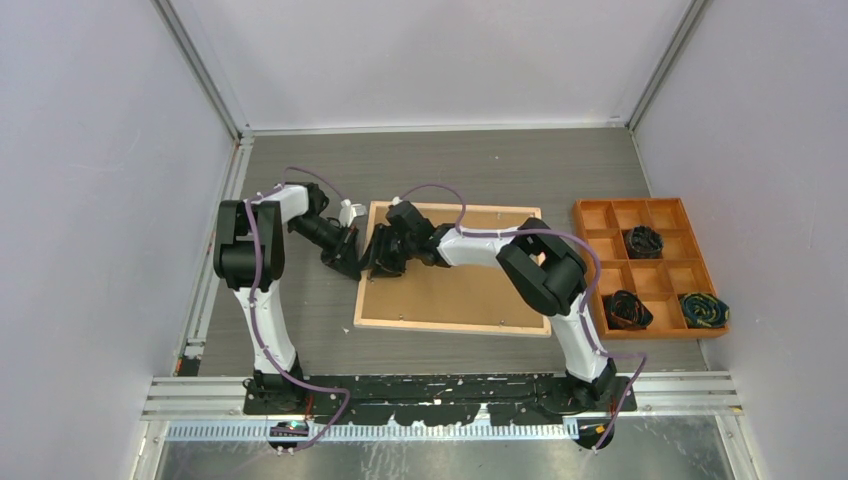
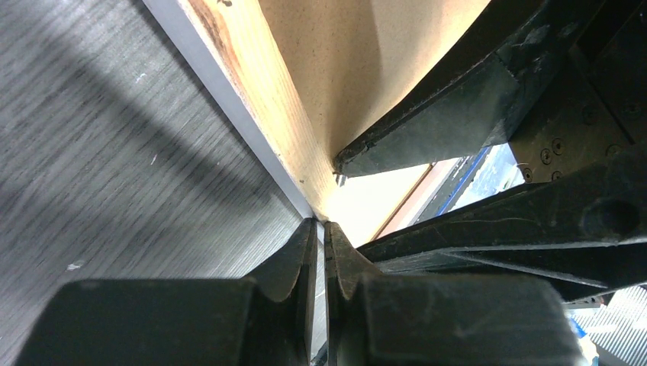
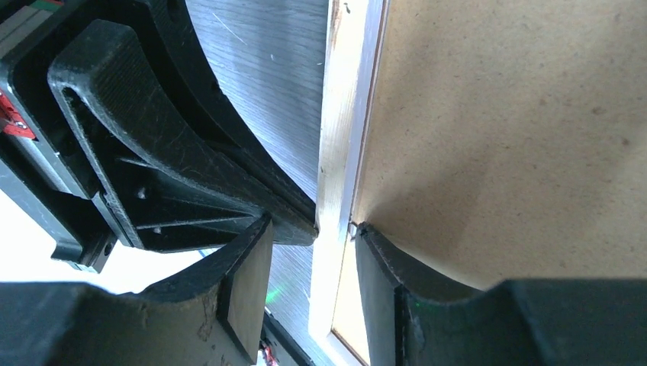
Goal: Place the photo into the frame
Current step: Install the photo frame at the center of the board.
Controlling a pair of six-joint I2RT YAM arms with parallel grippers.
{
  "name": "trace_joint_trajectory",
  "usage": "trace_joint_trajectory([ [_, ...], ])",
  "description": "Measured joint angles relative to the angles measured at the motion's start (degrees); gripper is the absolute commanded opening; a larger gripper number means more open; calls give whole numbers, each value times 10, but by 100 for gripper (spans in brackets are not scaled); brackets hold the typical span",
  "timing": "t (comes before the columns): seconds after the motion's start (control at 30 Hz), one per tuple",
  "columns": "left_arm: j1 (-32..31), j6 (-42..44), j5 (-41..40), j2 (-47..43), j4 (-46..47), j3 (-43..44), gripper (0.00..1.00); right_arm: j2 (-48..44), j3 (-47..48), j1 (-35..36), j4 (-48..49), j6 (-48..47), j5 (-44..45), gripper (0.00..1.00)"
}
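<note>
Top cam: I see frame [image 1: 452, 325] lying back-up mid-table, brown backing board [image 1: 455, 285] inside. L gripper [image 2: 320, 226] pinched shut at its left rail; R gripper [image 3: 314, 226] open, straddling same rail.

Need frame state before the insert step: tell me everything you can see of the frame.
The frame lies flat, back up, on the table, slightly skewed. Thin light-wood rim, white outer side; a brown backing board fills it. No pane or photo shows. At its left rim the open right gripper straddles the wood, one finger on the board; the left gripper, shut, touches the rim from outside.
</note>
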Motion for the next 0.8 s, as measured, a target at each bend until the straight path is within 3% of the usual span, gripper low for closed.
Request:
trace_joint_trajectory([
  [0.8, 0, 0, 0, 0, 0, 0, 8, 10, 1, -24, 7, -21, -55, 49],
])
